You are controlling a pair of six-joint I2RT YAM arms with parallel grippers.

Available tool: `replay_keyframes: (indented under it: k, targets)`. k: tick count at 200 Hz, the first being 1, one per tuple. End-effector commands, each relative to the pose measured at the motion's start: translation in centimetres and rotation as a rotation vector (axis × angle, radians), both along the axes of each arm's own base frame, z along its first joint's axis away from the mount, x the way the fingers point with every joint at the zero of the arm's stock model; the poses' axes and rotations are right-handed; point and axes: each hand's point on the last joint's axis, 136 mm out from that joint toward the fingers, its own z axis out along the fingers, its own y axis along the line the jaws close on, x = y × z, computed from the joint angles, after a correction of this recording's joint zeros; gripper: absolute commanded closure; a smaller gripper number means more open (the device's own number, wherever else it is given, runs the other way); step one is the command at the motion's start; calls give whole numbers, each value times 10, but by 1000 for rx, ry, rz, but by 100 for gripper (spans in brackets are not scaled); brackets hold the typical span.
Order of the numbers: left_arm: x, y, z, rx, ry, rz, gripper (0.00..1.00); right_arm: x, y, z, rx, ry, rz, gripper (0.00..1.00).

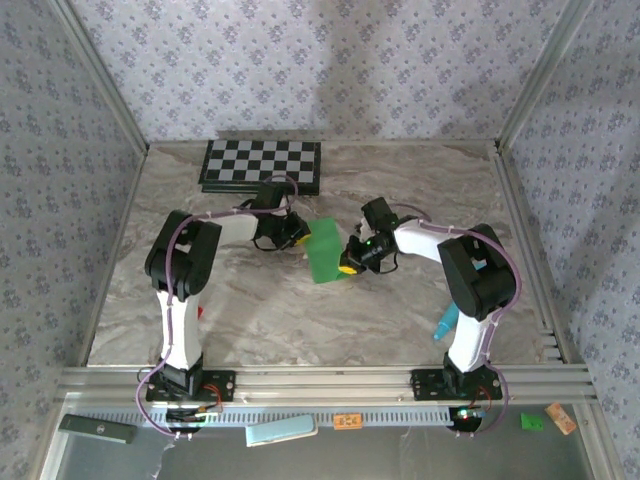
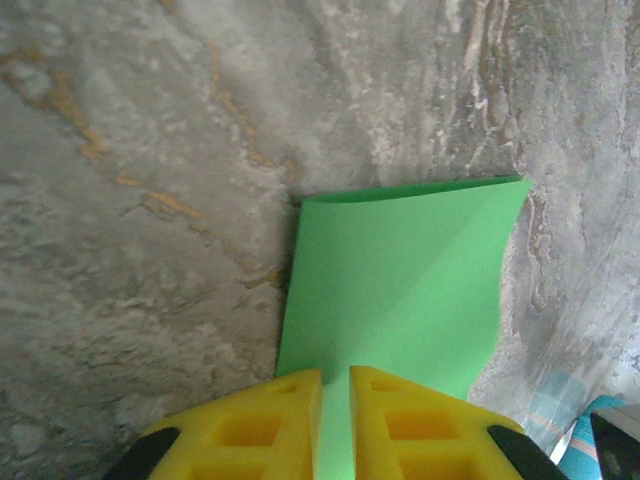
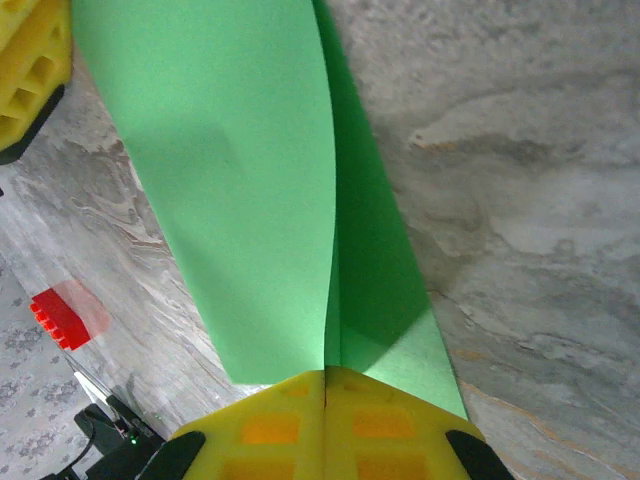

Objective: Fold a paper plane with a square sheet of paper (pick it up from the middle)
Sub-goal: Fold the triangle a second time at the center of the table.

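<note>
Right gripper (image 3: 325,378): fingers fully closed, pinching edge of green sheet (image 3: 240,180) | left gripper (image 2: 336,378): nearly closed, over the sheet, not gripping it | green sheet: held by right gripper only, mid-table, before checkerboard (image 1: 260,163) | progress: doubled over once; nose and wing folds not yet made.

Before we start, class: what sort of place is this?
Probably a robot test cell: a black-and-white left arm and right arm bolted to an aluminium rail, patterned wallpaper walls around a grey marble-look table, and a black-and-white checkerboard, perhaps for calibration.
</note>
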Motion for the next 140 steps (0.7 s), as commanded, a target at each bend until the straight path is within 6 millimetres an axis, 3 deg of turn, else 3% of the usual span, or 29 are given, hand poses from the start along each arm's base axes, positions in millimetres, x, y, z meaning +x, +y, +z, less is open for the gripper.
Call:
replay_keyframes:
  k: [1, 46, 88, 93, 140]
  targets:
    - [-10, 3, -14, 39, 53, -30, 84, 5, 7, 20, 20, -47, 29, 100]
    - [-16, 8, -24, 65, 78, -30, 85, 12, 24, 27, 33, -77, 49, 100]
    - [-18, 9, -26, 72, 81, -40, 85, 20, 41, 21, 48, -78, 54, 100]
    - [-18, 9, -27, 73, 83, -40, 85, 29, 47, 30, 62, -104, 55, 100]
    - [-20, 9, -28, 74, 89, -46, 86, 37, 56, 19, 57, -105, 30, 100]
